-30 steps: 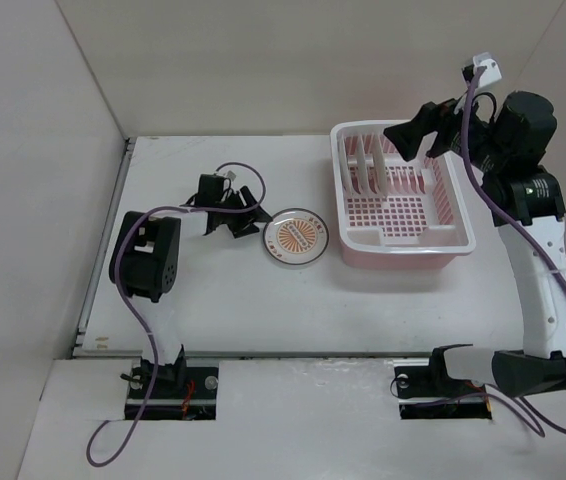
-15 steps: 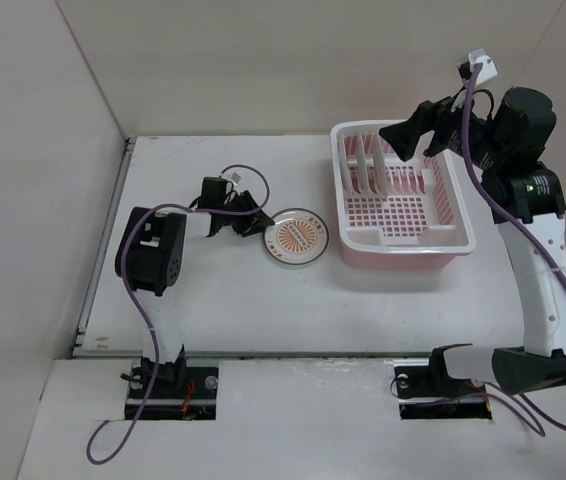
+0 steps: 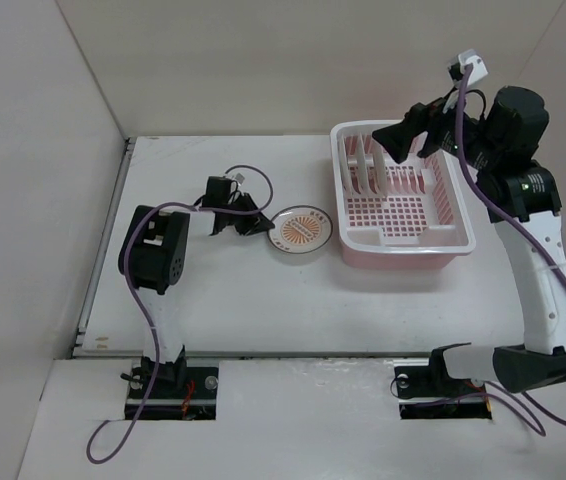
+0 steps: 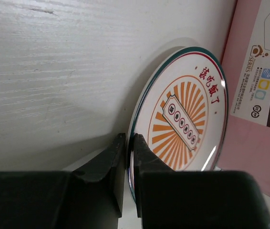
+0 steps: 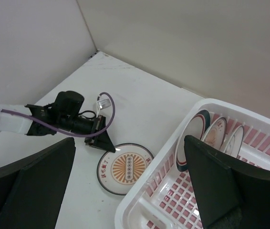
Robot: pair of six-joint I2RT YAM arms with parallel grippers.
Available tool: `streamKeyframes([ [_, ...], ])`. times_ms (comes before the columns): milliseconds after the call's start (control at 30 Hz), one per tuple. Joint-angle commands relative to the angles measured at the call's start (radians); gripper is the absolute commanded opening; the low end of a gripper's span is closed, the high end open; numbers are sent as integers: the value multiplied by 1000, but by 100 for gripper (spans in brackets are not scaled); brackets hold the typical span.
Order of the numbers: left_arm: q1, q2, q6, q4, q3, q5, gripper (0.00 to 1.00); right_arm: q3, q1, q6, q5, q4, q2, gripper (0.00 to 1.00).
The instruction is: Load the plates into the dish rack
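A white plate point(image 3: 301, 230) with a dark rim and orange sunburst centre lies on the table just left of the pink dish rack point(image 3: 460, 238). My left gripper point(image 3: 260, 226) is shut on its left rim. In the left wrist view the two fingers point(image 4: 112, 164) pinch the rim of the plate point(image 4: 187, 119), which is tilted up, with the rack's pink wall point(image 4: 249, 143) right behind it. Other plates point(image 5: 214, 133) stand upright in the rack's point(image 5: 147, 206) far left slots. My right gripper point(image 3: 403, 140) hangs open above the rack's back, holding nothing.
White walls close in the table at the back and the left. The left arm's purple cable point(image 3: 248, 172) loops over the table behind its wrist. The rack's back right has bare slots.
My left gripper has moved right to the plate and shut on its rim. The plate has shifted a little towards the back and tipped up. The right arm has barely moved.
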Motion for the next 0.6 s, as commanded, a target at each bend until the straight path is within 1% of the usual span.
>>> streamKeyframes([
  [0, -10, 54, 58, -186, -4, -148, 0, 22, 84, -70, 15, 5, 6, 100],
  [67, -10, 31, 58, -227, 18, -178, 0, 22, 154, -161, 111, -53, 29, 100],
  [100, -10, 19, 58, -255, 28, -224, 0, 22, 185, -179, 160, -67, 29, 100],
  [133, -10, -18, 58, -317, 38, -250, 0, 22, 234, -193, 244, -79, 43, 100],
  [167, -10, -39, 58, -353, 63, -279, 0, 12, 251, -193, 279, -79, 43, 100],
  [200, -10, -62, 70, -388, 77, -310, 0, 3, 265, -205, 300, -88, 52, 100],
  [233, -10, -85, 70, -469, 94, -386, 0, 3, 274, -214, 322, -88, 52, 100],
  [300, -10, -148, 79, -554, 162, -463, 0, -9, 290, -225, 322, -78, 52, 100],
  [333, -10, -167, 79, -598, 192, -544, 0, -9, 302, -225, 331, -78, 52, 100],
  [367, -10, -197, 88, -679, 222, -578, 0, -9, 322, -246, 331, -78, 61, 100],
  [400, -10, -211, 89, -718, 285, -608, 0, -18, 340, -268, 342, -78, 62, 100],
  [433, -19, -220, 72, -758, 322, -643, 0, -18, 363, -338, 355, -90, 81, 100],
  [467, -19, -220, 60, -849, 365, -718, 0, -18, 435, -388, 407, -103, 95, 100],
  [500, -31, -220, 59, -888, 409, -735, 0, -29, 487, -445, 465, -119, 109, 100],
  [533, -40, -208, 59, -928, 498, -735, 0, -56, 541, -529, 545, -128, 144, 100],
  [567, -40, -198, 49, -968, 540, -735, 0, -73, 595, -557, 623, -119, 163, 100],
])
